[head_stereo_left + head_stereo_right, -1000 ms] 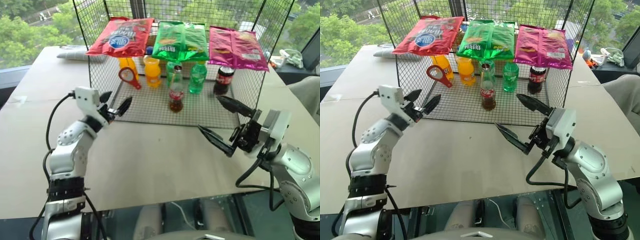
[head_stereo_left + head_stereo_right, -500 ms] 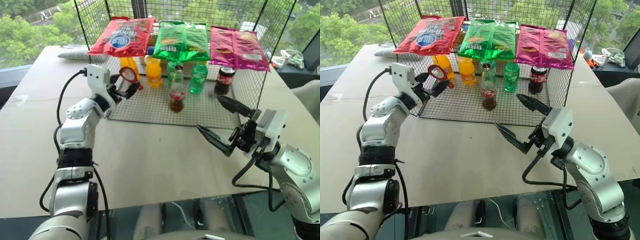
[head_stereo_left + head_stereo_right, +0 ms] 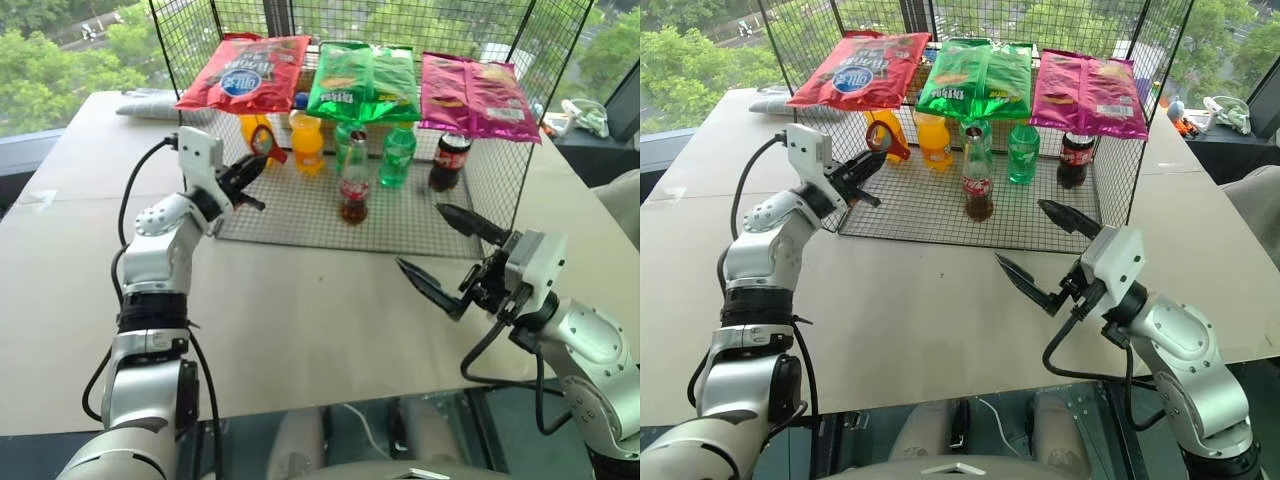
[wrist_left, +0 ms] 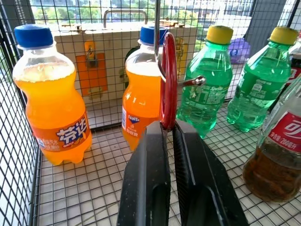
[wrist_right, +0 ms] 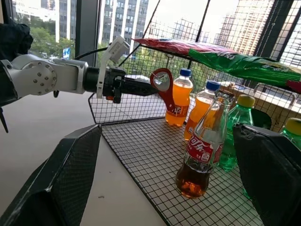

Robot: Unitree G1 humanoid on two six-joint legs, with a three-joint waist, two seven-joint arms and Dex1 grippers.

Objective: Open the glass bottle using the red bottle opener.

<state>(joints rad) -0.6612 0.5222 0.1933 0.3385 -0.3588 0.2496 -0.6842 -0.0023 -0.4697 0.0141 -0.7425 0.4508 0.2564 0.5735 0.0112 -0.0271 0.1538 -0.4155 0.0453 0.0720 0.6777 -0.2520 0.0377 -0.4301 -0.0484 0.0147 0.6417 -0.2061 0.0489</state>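
Two black fingers of the left gripper [image 4: 168, 128] clamp the red bottle opener [image 4: 168, 80]. Right gripper [image 3: 448, 258] hangs spread wide, short of the glass bottle [image 3: 352, 180].

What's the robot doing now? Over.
Left tool shut on opener. Right tool open, short of bottle. Soda bottles crowd behind.

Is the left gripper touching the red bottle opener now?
Touching. In the left wrist view, the left gripper has its two black fingers closed on the edge of the red bottle opener, with no gap between them.
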